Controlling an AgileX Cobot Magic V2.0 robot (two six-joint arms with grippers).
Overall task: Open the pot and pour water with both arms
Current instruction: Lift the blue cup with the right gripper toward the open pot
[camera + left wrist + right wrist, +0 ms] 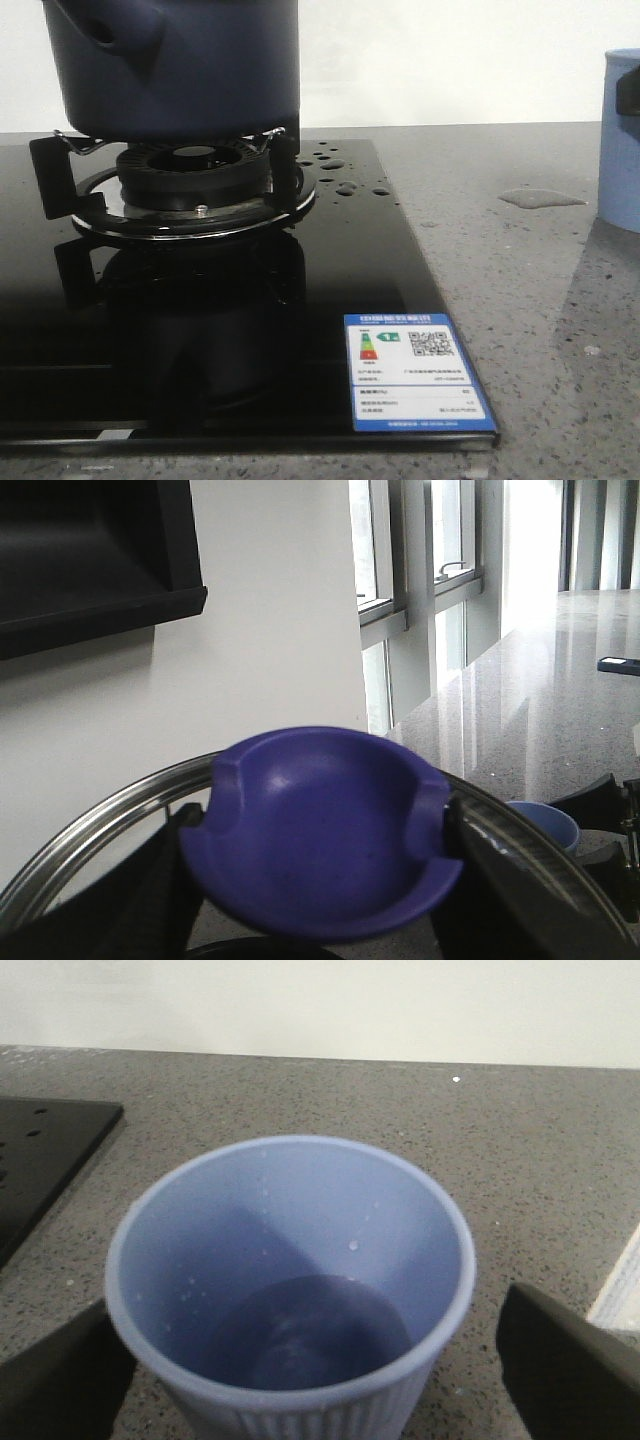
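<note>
1. Your left gripper (320, 880) is clamped on the blue knob (320, 825) of the glass lid (90, 825), a finger at each side.
2. Your right gripper (320, 1380) has its fingers (570, 1375) spread either side of the pale blue cup (290, 1280), which holds water; whether they touch it, you cannot tell.
3. The pot (175, 65) sits on the burner (190, 180) of the black stove (250, 300).
4. Water drops (340, 170) lie on the stove and a puddle (540, 198) on the grey surface (540, 300).

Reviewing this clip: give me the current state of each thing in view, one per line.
pot: upright on the burner.
lid knob: between the left pincer fingers.
cup: upright on the counter, water inside, right pincer fingers either side.
stove top: droplets near the burner.
</note>
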